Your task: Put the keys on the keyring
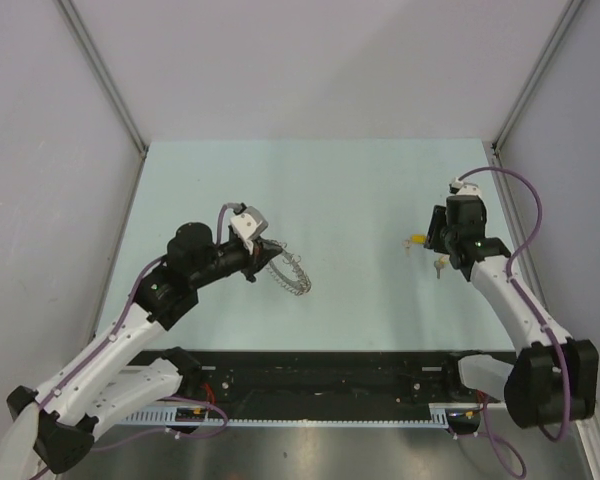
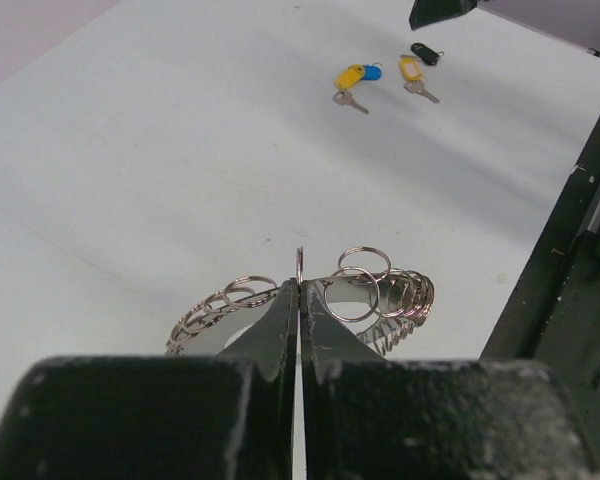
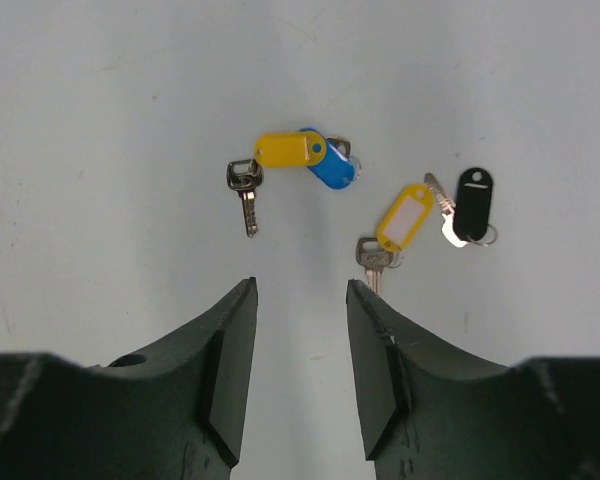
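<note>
The keyring (image 1: 292, 273) is a large silvery coil of small rings. My left gripper (image 1: 264, 258) is shut on it; in the left wrist view the closed tips (image 2: 300, 285) pinch one upright ring of the keyring (image 2: 390, 293). The keys lie on the table at the right (image 1: 417, 240). In the right wrist view a yellow-tagged key (image 3: 290, 149) overlaps a blue tag (image 3: 332, 170), a second yellow-tagged key (image 3: 404, 216) lies beside a black-tagged key (image 3: 473, 203). My right gripper (image 3: 300, 287) is open and empty, just short of them (image 1: 443, 247).
The pale green table (image 1: 360, 190) is walled by grey panels with metal posts. A black rail with cables (image 1: 330, 375) runs along the near edge. The keys also show far off in the left wrist view (image 2: 355, 78).
</note>
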Robot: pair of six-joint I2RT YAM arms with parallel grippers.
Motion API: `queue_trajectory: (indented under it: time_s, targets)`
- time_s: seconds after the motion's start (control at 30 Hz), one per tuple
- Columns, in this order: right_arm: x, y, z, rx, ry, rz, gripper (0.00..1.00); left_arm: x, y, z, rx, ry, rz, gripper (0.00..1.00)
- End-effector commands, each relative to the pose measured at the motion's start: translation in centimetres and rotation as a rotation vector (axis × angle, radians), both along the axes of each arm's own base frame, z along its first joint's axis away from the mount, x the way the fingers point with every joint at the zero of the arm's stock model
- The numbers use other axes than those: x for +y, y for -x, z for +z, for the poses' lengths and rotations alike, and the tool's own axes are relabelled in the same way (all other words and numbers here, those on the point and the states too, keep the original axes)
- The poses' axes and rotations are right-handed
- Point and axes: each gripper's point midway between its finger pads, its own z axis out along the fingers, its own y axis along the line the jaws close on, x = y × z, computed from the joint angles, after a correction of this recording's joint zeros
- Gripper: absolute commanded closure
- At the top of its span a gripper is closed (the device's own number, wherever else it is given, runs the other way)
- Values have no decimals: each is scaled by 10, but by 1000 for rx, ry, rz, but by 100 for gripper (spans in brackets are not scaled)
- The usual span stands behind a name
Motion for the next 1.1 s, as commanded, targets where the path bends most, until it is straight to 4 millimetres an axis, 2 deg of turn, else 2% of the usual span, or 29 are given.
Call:
queue_trajectory:
  time_s: [0.0,0.03,0.07,0.13,0.17,0.23,0.3,0.33,0.43,0.6,0.67,1.0,1.07]
  targets:
    - [19,-27,-11,8,-152,33,56,11,-4,15,-96,-24,37,100]
    - [20,-33,-29,47,-160,19,59,13,-5,15,-104,-30,51,100]
    - [22,-44,-30,20,-177,16,60,15,-5,16,-111,-36,55,100]
    - [26,-56,-50,48,-217,-6,63,16,-6,15,-122,-44,63,100]
    - [28,-65,-51,26,-229,-9,64,17,-6,14,-127,-52,65,100]
    - [31,-74,-69,52,-256,-30,64,19,-8,12,-133,-68,80,100]
    - [35,-85,-72,47,-269,-33,64,18,-7,10,-133,-73,76,100]
    - [35,-86,-84,71,-269,-46,64,18,-6,11,-137,-71,76,99]
    - [34,-94,-90,65,-267,-66,65,16,-4,11,-139,-69,63,100]
    - [29,-95,-100,77,-245,-91,67,15,-2,11,-144,-71,58,100]
    - [30,-102,-97,50,-248,-84,69,15,-1,12,-146,-68,54,100]
    - [29,-100,-105,76,-221,-96,77,13,1,14,-152,-61,41,100]
    - [29,-94,-108,104,-214,-96,79,13,2,14,-153,-60,41,99]
